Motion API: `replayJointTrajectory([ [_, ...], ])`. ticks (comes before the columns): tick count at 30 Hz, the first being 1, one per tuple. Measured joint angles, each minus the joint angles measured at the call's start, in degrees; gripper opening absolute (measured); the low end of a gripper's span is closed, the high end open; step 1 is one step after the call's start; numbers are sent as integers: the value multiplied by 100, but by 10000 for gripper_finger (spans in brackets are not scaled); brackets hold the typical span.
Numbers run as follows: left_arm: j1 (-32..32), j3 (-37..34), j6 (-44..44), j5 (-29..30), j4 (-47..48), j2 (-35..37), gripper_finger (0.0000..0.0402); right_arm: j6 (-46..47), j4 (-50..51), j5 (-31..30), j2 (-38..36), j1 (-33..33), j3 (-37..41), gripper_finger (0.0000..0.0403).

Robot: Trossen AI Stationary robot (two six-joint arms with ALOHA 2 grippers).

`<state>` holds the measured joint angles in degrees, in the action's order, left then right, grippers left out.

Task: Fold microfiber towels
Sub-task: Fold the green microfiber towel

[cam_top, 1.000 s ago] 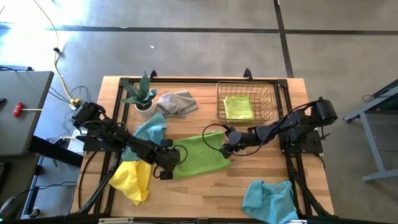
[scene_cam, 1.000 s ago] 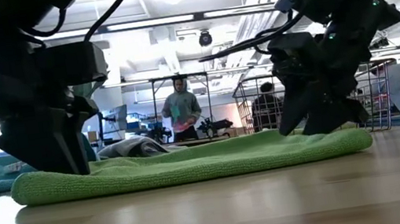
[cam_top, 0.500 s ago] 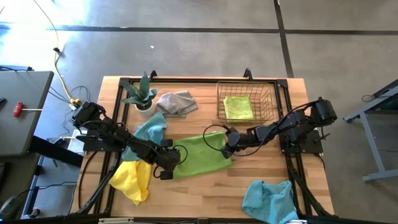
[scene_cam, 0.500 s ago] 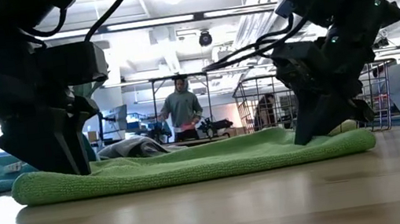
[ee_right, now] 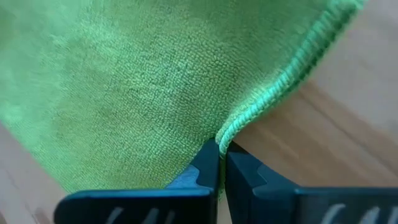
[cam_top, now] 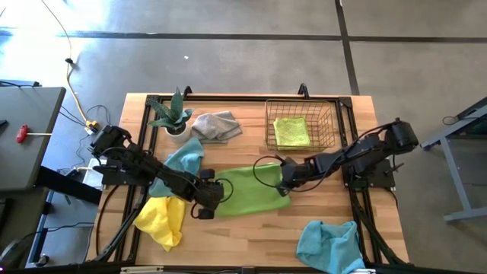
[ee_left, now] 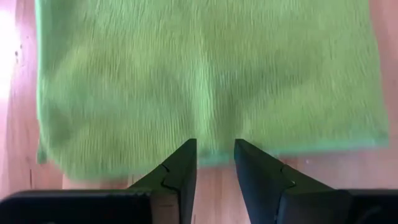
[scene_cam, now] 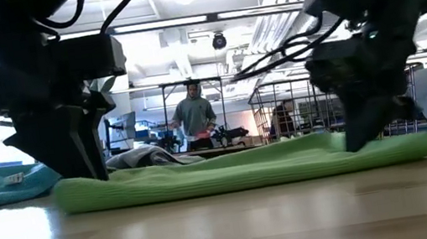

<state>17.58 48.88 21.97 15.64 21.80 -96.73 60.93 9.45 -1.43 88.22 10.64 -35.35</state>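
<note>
A lime green microfiber towel lies flat on the wooden table, between my two grippers. My left gripper stands at the towel's left edge, part open. At the towel's right edge my right gripper is shut on it. No gripper touches the other towels. A yellow one and a light blue one lie at the left. A grey one lies at the back, and another light blue one at the near right. My left gripper has its two fingers at the green towel's left edge, coming from above and pointing down. How many layers are between them, if any, I cannot tell. The towel lies on the table. My right gripper pinches the towel's stitched right edge between its two fingertips, coming from above. The hem puckers where they meet. The towel rests flat on the table, not lifted.
A wire basket with a folded lime green towel stands at the back right. A potted plant stands at the back left. A dark frame runs along the table's edges. People stand in the room beyond the table.
My right gripper has shut on the green towel's right edge. My right gripper has then gone a little toward the table's right edge, and the green towel has slid that way along the table, staying flat.
</note>
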Motion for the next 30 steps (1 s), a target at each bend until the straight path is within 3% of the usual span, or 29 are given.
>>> replayJointTrajectory([
  [5,2,7,31,1,22,7,99,225,1771,1,-390,112,-320,1],
  [10,2,11,32,0,28,10,99,483,4339,-275,-455,194,-1300,0],
  [15,4,13,33,0,69,20,99,468,5735,-351,-373,194,-2366,0],
  [20,4,16,33,-1,117,23,99,472,5994,-534,-375,192,-3133,0],
  [30,4,20,-347,-2,136,29,99,660,4561,-278,307,221,-3235,0],
])
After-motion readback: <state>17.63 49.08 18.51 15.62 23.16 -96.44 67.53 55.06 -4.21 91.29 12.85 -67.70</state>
